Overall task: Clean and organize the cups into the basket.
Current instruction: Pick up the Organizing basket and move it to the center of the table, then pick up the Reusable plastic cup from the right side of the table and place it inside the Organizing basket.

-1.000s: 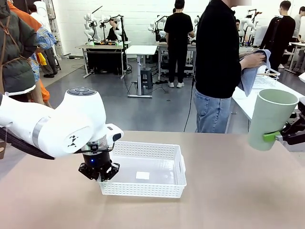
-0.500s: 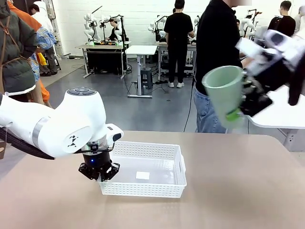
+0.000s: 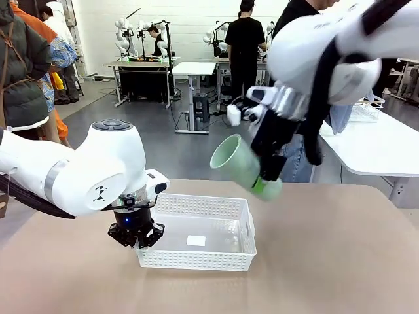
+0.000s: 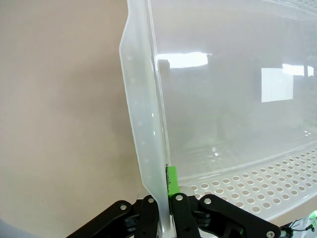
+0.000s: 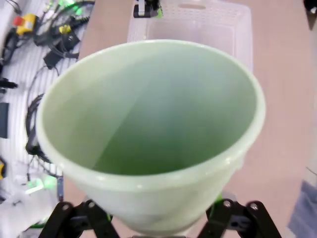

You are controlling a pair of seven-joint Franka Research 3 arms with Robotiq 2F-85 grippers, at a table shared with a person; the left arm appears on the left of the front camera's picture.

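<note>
We see our left end effector clamped on the wall of the basket, a white label near it too small to read, and our right end effector gripping the mint cup.

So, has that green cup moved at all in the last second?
Yes. The green cup, held in the right gripper, has swung leftward from the table's right edge to just above the basket's right end, now tilted.

The basket looked like white plastic, its floor glossy and its walls finely perforated. The mint cup was smooth and matt. The tan worktop appeared matt too.
</note>
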